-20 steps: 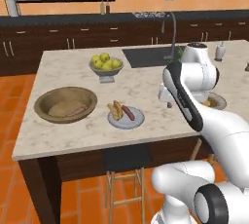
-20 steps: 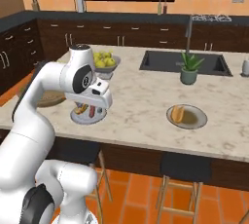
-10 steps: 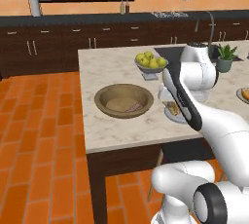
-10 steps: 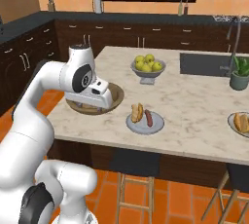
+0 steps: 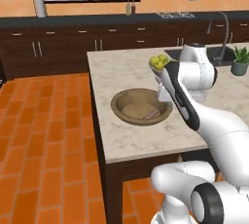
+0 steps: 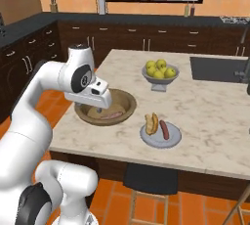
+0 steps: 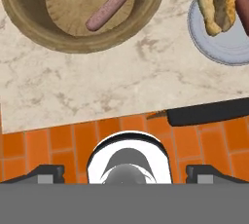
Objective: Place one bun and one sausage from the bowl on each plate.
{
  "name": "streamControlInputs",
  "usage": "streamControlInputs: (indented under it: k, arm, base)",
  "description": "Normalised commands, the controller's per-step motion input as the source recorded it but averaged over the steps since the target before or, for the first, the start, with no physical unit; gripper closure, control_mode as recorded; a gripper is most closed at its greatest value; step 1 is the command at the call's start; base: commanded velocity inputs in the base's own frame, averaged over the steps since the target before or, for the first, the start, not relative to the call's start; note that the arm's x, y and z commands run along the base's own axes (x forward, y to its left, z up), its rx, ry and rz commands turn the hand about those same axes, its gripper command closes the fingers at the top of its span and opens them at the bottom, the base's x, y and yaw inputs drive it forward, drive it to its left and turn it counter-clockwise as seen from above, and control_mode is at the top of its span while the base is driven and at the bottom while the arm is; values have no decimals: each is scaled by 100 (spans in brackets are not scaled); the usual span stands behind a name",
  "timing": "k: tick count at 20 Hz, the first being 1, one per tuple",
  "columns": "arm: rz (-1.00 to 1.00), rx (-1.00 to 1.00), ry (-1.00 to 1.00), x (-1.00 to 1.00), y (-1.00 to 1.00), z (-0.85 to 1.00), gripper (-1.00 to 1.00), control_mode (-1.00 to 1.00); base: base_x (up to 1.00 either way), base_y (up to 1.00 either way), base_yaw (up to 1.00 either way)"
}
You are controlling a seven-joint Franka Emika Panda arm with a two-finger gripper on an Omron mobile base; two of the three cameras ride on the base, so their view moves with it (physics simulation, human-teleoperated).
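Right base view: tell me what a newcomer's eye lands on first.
The big white arm, its end effector open above the counter's near edge, short of the wide wooden bowl at the island's near left corner, where a single pink sausage lies. To the bowl's right sits a grey plate holding a bun and a sausage side by side. Behind it stands a grey footed bowl of yellow-green apples.

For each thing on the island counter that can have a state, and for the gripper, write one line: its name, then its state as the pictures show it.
wooden bowl: upright on the counter, holding one sausage, no bun to be seen in it
plate: filled, with a bun and a second sausage side by side
grey footed bowl: upright, full of yellow-green apples
gripper: open, empty, above the counter's edge
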Motion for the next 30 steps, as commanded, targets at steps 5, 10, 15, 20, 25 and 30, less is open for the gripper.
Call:
streamControlInputs:
  k: [5, 10, 15, 20, 25, 30]
  arm:
    - [0, 0, 0, 0, 0, 0, -100, 100]
    - [0, 0, 0, 22, 1, -4, -100, -100]
    - [-11, 0, 0, 75, 36, -34, -100, -100]
    - [-18, 0, 10, 73, 15, -30, -100, -100]
    - [-4, 0, 20, 48, -1, -32, -100, -100]
    - [0, 0, 18, 29, -6, -51, -100, -100]
  base:
    - [50, -1, 0]
    - [24, 0, 0]
    - [0, 0, 0]
    - [0, 0, 0]
    - [0, 0, 0]
    - [0, 0, 0]
